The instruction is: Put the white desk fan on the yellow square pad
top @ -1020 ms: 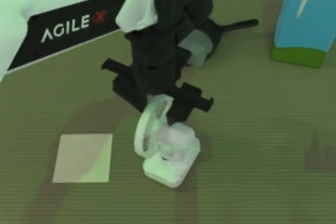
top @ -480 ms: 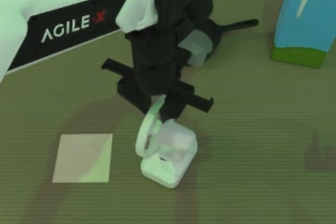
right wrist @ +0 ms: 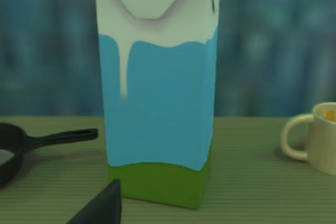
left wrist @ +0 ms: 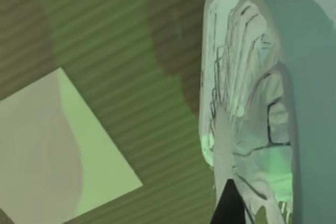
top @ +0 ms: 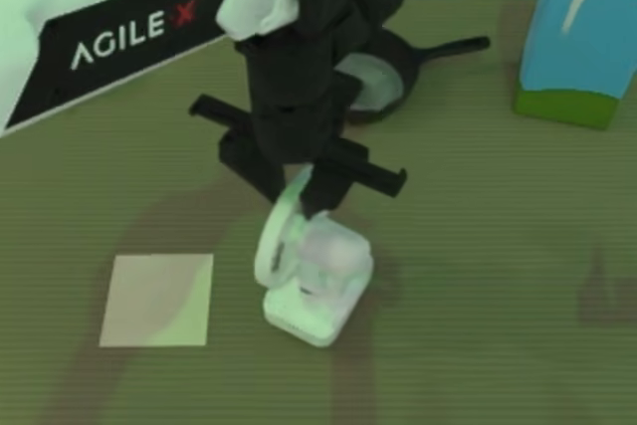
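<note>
Just off the olive table [top: 478, 276] hangs the white desk fan [top: 314, 276], clamped at its ring grille by the left gripper [top: 304, 201] directly above it; the yellow square pad [top: 157, 300] lies well apart to the gripper's left.

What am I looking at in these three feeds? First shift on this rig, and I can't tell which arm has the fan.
It is a pair of AgileX arms at a table. The top view looks down at a slant. The left gripper is at the white desk fan, apparently closed on its ring grille. The yellow square pad lies bare to the fan's left. A black skillet sits behind the arm, and a milk carton stands at the far right.

The left wrist view shows the fan close up, with the pad beyond.

The right wrist view faces the carton, the skillet handle and a cream mug. That arm seems parked out of the top view.
</note>
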Available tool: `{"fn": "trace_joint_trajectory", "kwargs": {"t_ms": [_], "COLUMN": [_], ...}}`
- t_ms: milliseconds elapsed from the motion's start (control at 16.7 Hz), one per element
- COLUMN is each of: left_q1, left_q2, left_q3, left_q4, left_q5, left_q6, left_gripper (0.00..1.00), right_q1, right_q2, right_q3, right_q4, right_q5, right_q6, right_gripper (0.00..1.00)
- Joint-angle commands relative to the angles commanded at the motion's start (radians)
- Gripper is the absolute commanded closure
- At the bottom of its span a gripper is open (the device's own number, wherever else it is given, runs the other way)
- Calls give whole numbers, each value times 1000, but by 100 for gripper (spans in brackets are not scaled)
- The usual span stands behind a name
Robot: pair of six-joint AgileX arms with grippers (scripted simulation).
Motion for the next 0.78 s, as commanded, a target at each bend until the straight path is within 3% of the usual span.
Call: {"fn": "trace_joint_trajectory", "kwargs": {"t_ms": [240,540,780], "left_q1": [11,7,23], "left_q2": [0,-1,-18], "left_q3": [116,125,97], "left_q4": [-117,-126,-130], "left_q5": [0,0,-1], "left_q6": [0,1,-106], "left_gripper": [100,100,100], "right_q1": [0,0,0], "right_q2": [0,0,0], "right_q3": [0,0,0], "right_q4": [0,0,0], "right_q5": [0,0,0], "right_q6": [0,0,0], "right_gripper": [0,0,0]}}
